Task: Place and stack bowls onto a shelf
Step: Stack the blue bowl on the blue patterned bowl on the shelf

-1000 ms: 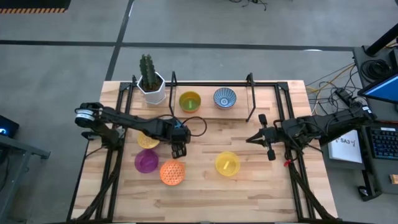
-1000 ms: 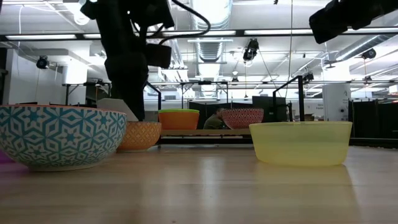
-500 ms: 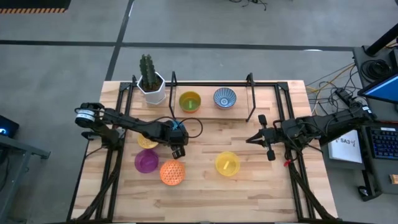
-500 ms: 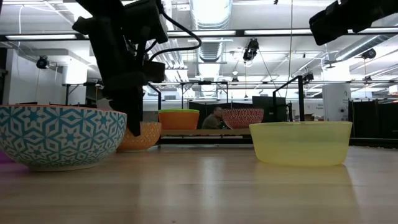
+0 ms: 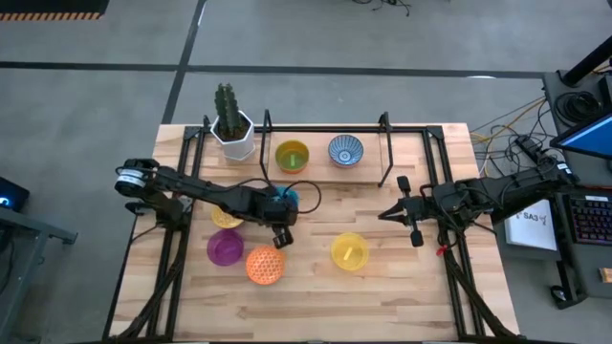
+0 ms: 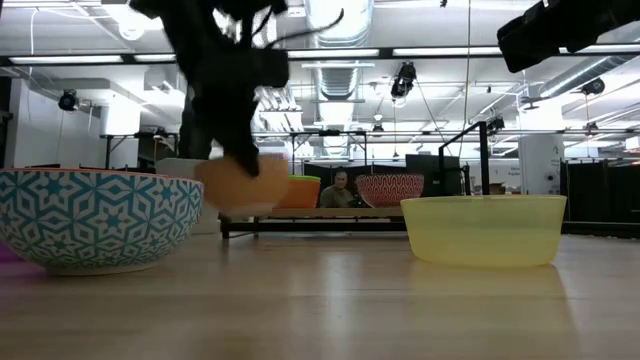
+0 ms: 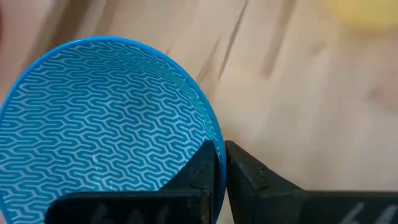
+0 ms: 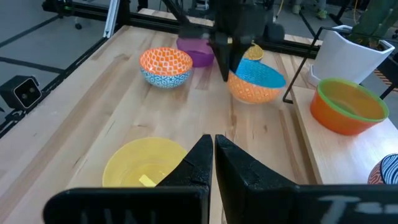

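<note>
My left gripper (image 7: pixel 219 163) is shut on a bowl (image 8: pixel 256 79) that is blue inside and orange outside. In the high view the bowl (image 5: pixel 287 197) shows just beyond the gripper (image 5: pixel 279 225), at the table's middle. A gold bowl (image 5: pixel 226 217), a purple bowl (image 5: pixel 226 247), an orange patterned bowl (image 5: pixel 265 266) and a yellow bowl (image 5: pixel 350 251) sit on their bases on the table. On the shelf (image 5: pixel 317 168) stand a green-rimmed bowl (image 5: pixel 292 155) and a blue-white bowl (image 5: pixel 345 150). My right gripper (image 8: pixel 213 147) is shut and hovers at the table's right side (image 5: pixel 404 214). My left gripper holds the bowl by its rim (image 7: pixel 211 140) on the side toward the table's near edge, with one finger inside (image 7: pixel 200 167) and one outside (image 7: pixel 244 168). The fingers come from above, pointing down. The bowl (image 6: pixel 243 186) is lifted clear of the table and tilted.
A white pot with a cactus (image 5: pixel 232 132) stands at the shelf's left end. Black frame rods (image 5: pixel 172 244) run along both table sides. Bare wood lies between the yellow bowl and the shelf. A person (image 6: pixel 347 188) sits in the room beyond the table.
My left gripper has shut on the rim of the blue-and-orange bowl and gone up and slightly toward the table's right edge. The bowl, which stood on the table, is now lifted clear of it.
</note>
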You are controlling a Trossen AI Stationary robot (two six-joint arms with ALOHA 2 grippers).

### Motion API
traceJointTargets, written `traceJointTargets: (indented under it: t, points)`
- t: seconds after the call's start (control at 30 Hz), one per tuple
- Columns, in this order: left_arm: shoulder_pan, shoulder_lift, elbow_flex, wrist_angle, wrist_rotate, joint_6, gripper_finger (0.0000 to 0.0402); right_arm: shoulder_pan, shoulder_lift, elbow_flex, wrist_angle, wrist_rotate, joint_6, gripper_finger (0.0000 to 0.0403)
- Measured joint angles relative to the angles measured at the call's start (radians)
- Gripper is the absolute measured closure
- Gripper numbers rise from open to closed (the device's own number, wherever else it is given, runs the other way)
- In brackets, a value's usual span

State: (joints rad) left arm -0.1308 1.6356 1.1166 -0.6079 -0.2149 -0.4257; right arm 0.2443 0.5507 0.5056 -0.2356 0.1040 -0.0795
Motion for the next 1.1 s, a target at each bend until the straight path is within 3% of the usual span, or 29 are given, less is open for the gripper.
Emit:
traceJointTargets:
  t: [0.2,0.4,0.7,0.83,1.1]
  points:
    - [-0.005,0.002,0.158,0.022,-0.021,0.136,0.0399,0.0,0.0,0.0,0.0,0.0,-0.004,0.0394]
    - [0.058,0.044,0.304,0.106,-0.098,0.377,0.0399,0.0,0.0,0.0,0.0,0.0,-0.014,0.0394]
    - [0.249,0.264,0.567,0.136,-0.045,0.627,0.0399,0.0,-0.001,0.0,0.0,0.0,-0.037,0.0394]
    - [0.307,0.378,0.682,0.13,0.047,0.685,0.0399,0.0,-0.002,0.0,-0.006,0.0,-0.041,0.0394]
    - [0.363,0.531,0.832,0.051,0.049,0.749,0.0399,0.0,-0.002,0.01,-0.077,0.0,-0.01,0.0394]
